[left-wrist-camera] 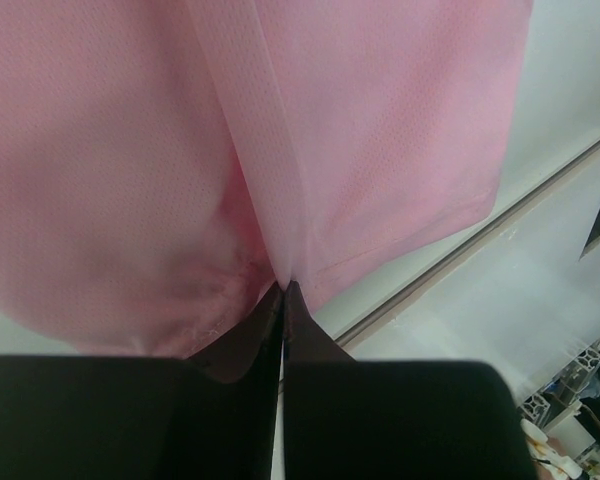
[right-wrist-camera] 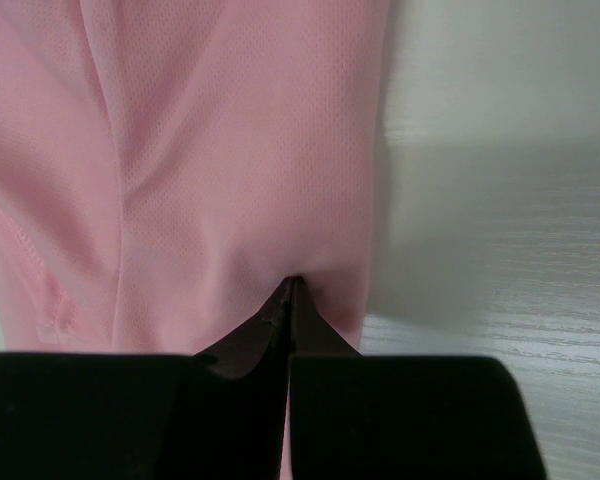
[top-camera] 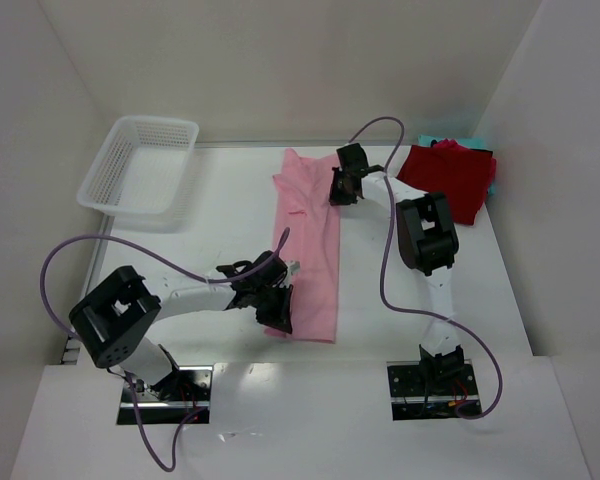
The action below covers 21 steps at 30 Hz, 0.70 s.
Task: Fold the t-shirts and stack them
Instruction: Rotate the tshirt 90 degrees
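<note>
A light pink t-shirt (top-camera: 310, 250) lies as a long narrow strip down the middle of the table. My left gripper (top-camera: 277, 308) is shut on its near left corner; the left wrist view shows pink cloth (left-wrist-camera: 280, 150) pinched at the fingertips (left-wrist-camera: 285, 287). My right gripper (top-camera: 342, 187) is shut on the shirt's far right edge, where pink fabric (right-wrist-camera: 230, 150) bunches between the closed tips (right-wrist-camera: 291, 283). A dark red folded t-shirt (top-camera: 450, 178) rests at the far right, a teal one (top-camera: 493, 186) peeking out beneath it.
A white mesh basket (top-camera: 140, 165) stands at the far left of the table. White walls close in the table on three sides. Purple cables (top-camera: 385, 250) loop over both arms. The table's near edge (left-wrist-camera: 460, 250) runs close behind the left gripper.
</note>
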Motion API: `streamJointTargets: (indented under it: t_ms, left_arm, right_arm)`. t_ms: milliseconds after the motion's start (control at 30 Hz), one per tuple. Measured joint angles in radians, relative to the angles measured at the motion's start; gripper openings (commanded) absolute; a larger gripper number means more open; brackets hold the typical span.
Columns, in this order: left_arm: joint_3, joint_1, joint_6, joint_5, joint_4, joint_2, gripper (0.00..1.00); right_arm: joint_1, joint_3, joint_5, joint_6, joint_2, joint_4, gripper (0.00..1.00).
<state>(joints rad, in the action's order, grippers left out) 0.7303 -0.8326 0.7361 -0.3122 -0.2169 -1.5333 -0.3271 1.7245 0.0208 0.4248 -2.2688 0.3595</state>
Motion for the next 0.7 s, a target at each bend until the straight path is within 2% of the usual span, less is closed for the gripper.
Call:
streamJointTargets:
  t_ms: [133, 200, 367, 400, 433, 533, 633, 700]
  left_arm:
    - [0.0, 0.0, -0.006, -0.002, -0.001, 0.0, 0.22]
    - [0.002, 0.0, -0.008, -0.007, -0.018, 0.0, 0.26]
    - [0.032, 0.0, -0.029, 0.004, -0.084, 0.021, 0.44]
    - [0.046, 0.0, -0.032, 0.014, -0.1, 0.035, 0.5]
    - [0.06, 0.0, -0.034, 0.023, -0.113, 0.053, 0.53]
    - [0.096, 0.003, -0.04, 0.048, -0.144, 0.124, 0.63]
    - [0.119, 0.014, -0.05, 0.077, -0.161, 0.2, 0.73]
    - [0.119, 0.029, -0.047, 0.107, -0.173, 0.252, 0.82]
  right_arm:
    - [0.0, 0.01, -0.004, 0.0, -0.005, 0.004, 0.0]
    - [0.0, 0.01, -0.01, 0.0, -0.005, 0.004, 0.02]
    - [0.0, 0.01, -0.035, -0.007, 0.008, 0.016, 0.07]
    - [0.0, 0.01, -0.041, -0.008, 0.016, 0.023, 0.09]
    - [0.0, 0.008, -0.047, -0.01, 0.027, 0.029, 0.15]
    - [0.0, -0.026, -0.054, -0.014, 0.102, 0.037, 0.22]
    - [0.0, -0.106, -0.057, -0.003, 0.244, 0.03, 0.3]
    - [0.0, -0.179, -0.049, 0.009, 0.363, 0.022, 0.41]
